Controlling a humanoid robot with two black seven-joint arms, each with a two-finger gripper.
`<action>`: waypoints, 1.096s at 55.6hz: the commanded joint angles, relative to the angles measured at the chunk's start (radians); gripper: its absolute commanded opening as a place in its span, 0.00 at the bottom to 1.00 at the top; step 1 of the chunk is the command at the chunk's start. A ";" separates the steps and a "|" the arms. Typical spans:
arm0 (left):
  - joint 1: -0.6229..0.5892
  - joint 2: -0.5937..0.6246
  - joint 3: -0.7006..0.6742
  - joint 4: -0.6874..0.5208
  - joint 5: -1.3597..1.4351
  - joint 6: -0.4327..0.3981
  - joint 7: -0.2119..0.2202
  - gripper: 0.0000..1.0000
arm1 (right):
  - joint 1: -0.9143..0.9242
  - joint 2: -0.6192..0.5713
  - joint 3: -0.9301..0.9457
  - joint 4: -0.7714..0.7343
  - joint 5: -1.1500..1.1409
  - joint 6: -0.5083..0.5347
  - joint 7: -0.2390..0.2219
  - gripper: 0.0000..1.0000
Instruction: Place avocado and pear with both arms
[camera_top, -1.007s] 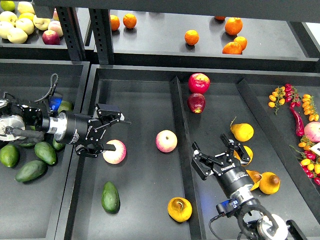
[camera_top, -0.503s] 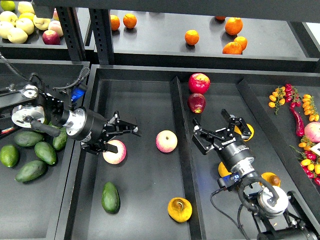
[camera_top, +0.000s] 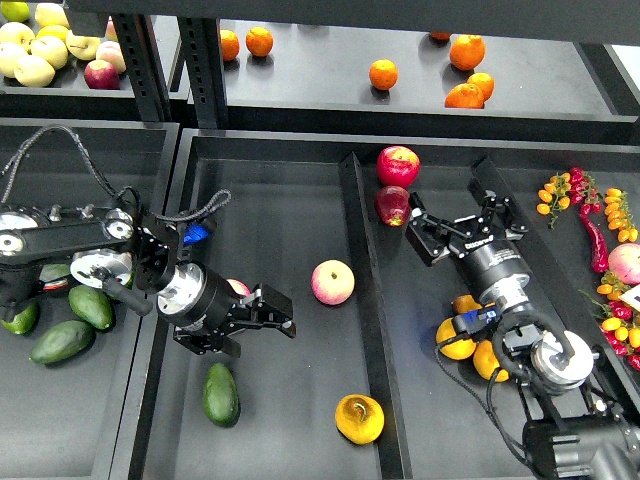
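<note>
The dark green avocado (camera_top: 221, 394) lies in the middle tray (camera_top: 270, 210), near its front left. The yellow-orange pear (camera_top: 359, 418) with a brown blotch lies at the tray's front right, by the divider. My left gripper (camera_top: 277, 311) is open and empty, just above and to the right of the avocado, apart from it. My right gripper (camera_top: 456, 212) is open and empty over the right tray, close to the dark red apple (camera_top: 392, 204) and far from the pear.
A pink-yellow apple (camera_top: 332, 281) lies mid-tray; another (camera_top: 238, 288) is mostly hidden behind my left wrist. A red apple (camera_top: 398, 165) lies at the back. Several avocados (camera_top: 90, 305) fill the left bin. Yellow pears (camera_top: 455, 338) lie under my right arm. A raised divider (camera_top: 360, 290) splits the trays.
My left gripper has moved right and toward the front, closer to the avocado. My right gripper has moved away toward the back, near the red apples. Both stay open and empty.
</note>
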 joint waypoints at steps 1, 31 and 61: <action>0.000 -0.007 0.042 0.000 0.027 0.000 0.000 0.99 | -0.002 0.000 0.000 0.000 0.002 0.003 -0.001 1.00; -0.004 -0.157 0.057 0.204 0.049 0.000 0.000 0.99 | -0.003 0.000 -0.002 -0.003 0.005 0.012 -0.001 1.00; 0.034 -0.221 0.080 0.356 0.046 0.000 0.000 0.99 | -0.008 0.000 -0.002 0.006 0.007 0.013 -0.001 1.00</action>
